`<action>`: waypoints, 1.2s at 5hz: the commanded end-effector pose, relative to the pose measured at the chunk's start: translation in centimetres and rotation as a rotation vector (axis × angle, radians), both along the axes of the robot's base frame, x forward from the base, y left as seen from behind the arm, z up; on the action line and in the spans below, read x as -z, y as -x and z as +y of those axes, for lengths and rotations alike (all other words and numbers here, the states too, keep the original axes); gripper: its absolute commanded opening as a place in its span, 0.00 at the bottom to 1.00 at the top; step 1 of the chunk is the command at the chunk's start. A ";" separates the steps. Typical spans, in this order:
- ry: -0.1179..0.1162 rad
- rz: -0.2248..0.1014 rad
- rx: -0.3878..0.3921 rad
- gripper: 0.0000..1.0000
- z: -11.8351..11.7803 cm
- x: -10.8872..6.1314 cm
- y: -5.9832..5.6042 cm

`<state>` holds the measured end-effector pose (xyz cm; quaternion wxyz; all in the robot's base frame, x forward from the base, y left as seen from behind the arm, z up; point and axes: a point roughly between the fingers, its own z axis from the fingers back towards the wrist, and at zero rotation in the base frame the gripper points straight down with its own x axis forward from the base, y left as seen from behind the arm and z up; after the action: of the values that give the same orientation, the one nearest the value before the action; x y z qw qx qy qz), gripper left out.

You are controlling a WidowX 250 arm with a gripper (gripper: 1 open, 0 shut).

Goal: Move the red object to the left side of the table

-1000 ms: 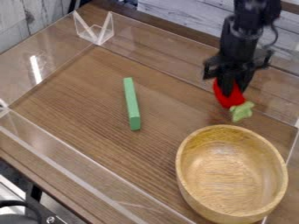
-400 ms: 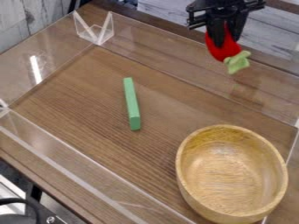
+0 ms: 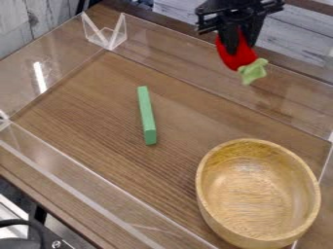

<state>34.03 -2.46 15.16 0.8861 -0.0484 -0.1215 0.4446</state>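
The red object (image 3: 239, 55), a small rounded red toy with a light green leafy end at its lower right, hangs in the air above the far right part of the table (image 3: 196, 112). My gripper (image 3: 236, 42) comes down from the top edge of the camera view and is shut on the toy's upper part. The black fingers (image 3: 224, 26) cover the top of the toy. Nothing touches the tabletop below it.
A long green bar (image 3: 147, 115) lies on the wood near the middle left. A round light wooden bowl (image 3: 258, 192) stands at the front right. Low clear acrylic walls (image 3: 53, 68) edge the table, with a clear bracket (image 3: 104, 32) at the far left corner.
The gripper has lifted the red toy off the tabletop and carried it up and to the left. The bar and bowl have stayed put.
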 end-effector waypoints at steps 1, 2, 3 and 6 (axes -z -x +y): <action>-0.019 -0.057 -0.009 0.00 0.1 -2.0 0.9; -0.040 -0.051 -0.028 0.00 -0.1 -1.7 1.6; -0.057 -0.041 -0.047 0.00 -0.4 -1.3 2.1; -0.088 -0.027 -0.082 0.00 -0.8 -0.9 2.8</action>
<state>31.05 -3.24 13.96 0.8701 0.0089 -0.1254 0.4767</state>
